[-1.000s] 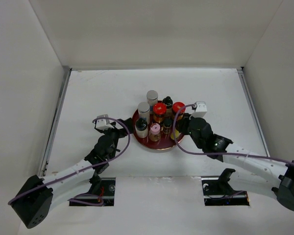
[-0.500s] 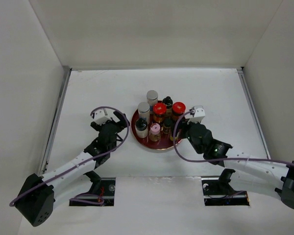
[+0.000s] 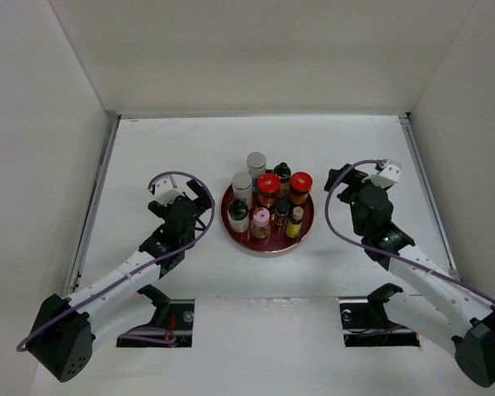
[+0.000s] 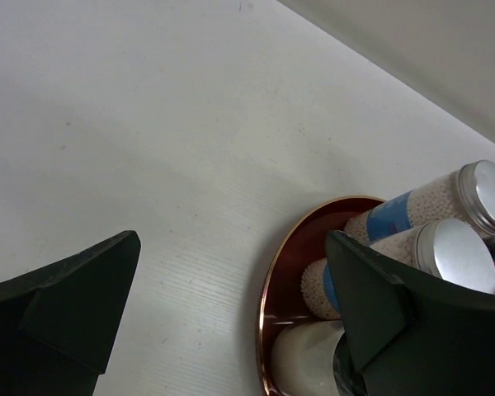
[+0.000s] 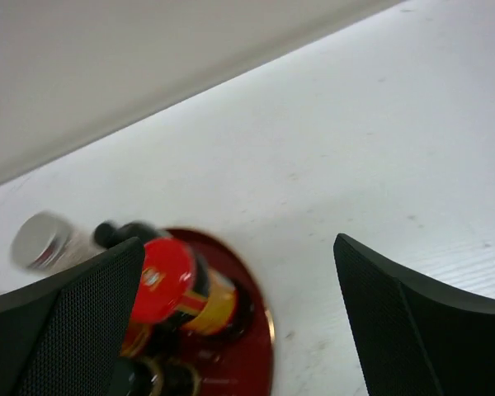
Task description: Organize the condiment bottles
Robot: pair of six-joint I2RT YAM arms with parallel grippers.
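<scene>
Condiment bottles [image 3: 267,198] stand upright, clustered on the round red tray [image 3: 268,250] between both claws. Grey-topped white shakers [image 3: 242,183] sit nearest the left gripper [image 4: 231,247], and red-lidded jars [image 3: 300,180] nearest the right gripper [image 5: 239,243]. Both claws gape wide, holding nothing.

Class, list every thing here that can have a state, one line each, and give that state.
tray: flat on the table, loaded
condiment bottles: upright, capped, all on the tray
left hand: open, empty, beside the tray
right hand: open, empty, apart from the tray
</scene>
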